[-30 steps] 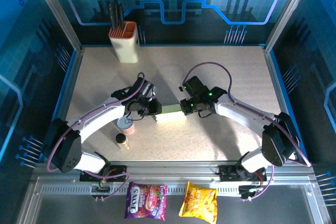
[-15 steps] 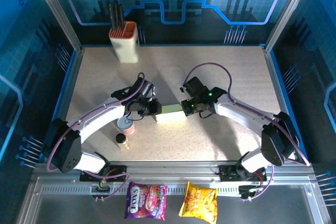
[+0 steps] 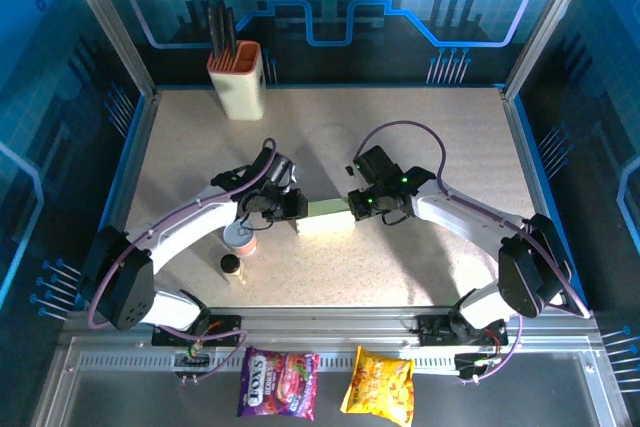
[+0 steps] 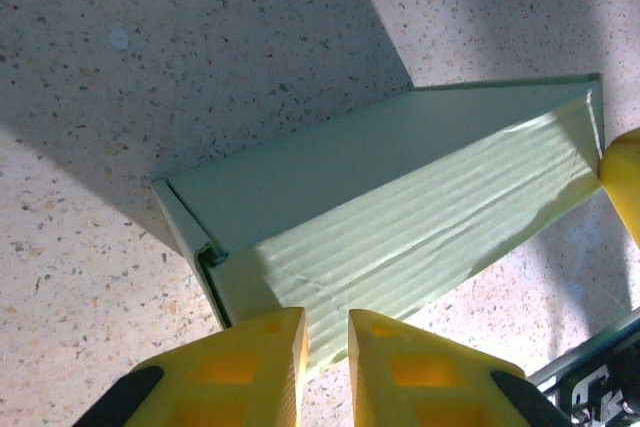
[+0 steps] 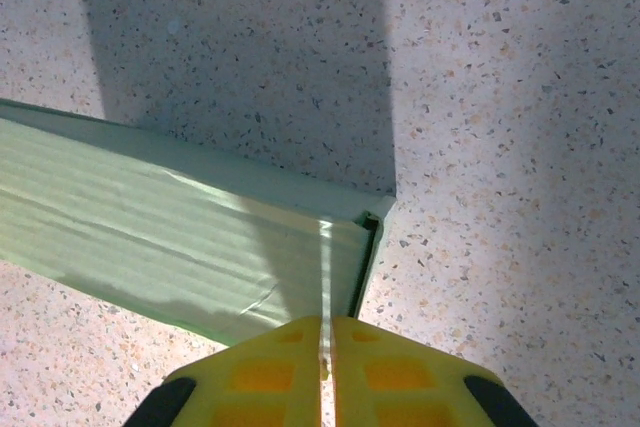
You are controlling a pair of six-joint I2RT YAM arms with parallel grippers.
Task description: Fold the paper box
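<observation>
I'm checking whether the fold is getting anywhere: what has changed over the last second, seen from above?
The right end effector edged slightly to the right and away from the arm bases, still pinching the right end of the paper box. Nothing was let go or newly taken hold of. The left end effector stayed where it was, open at the box's left end, and the box looks unmoved between them.

One paper box (image 3: 328, 213), two hands (image 3: 298, 212) (image 3: 352, 205), one utensil holder (image 3: 240, 87), two snack bags (image 3: 278, 384) (image 3: 378, 385), two jars (image 3: 240, 239) (image 3: 231, 265).
</observation>
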